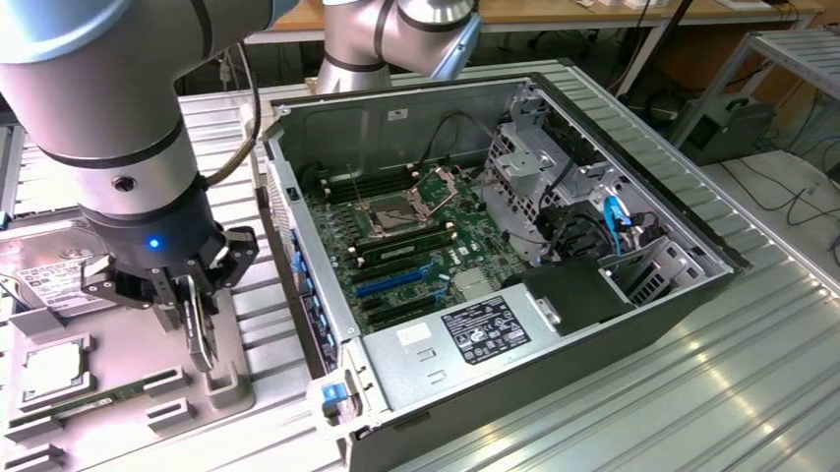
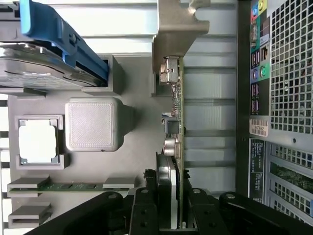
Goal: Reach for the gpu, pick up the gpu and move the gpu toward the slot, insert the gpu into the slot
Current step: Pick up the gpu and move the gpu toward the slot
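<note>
The gripper [image 1: 184, 300] was clenched on the gpu [image 2: 178, 98], edge-on between its fingers, just over the grey tray [image 1: 234, 385]; carrying and inserting were not yet done.

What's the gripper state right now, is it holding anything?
Gripper: closed on the gpu, one finger on each face of the card.

You have an open computer case [image 1: 604, 383] lying on the ribbed metal table [image 1: 749, 393], its motherboard [image 1: 427, 251] facing up. Beside it, at the exterior view's left, your grey holder tray [image 2: 137, 161] carries a processor chip [image 2: 37, 141], a green memory stick [image 2: 73, 186] and a hard drive [image 2: 34, 73] with a blue rail [image 2: 63, 36].
</note>
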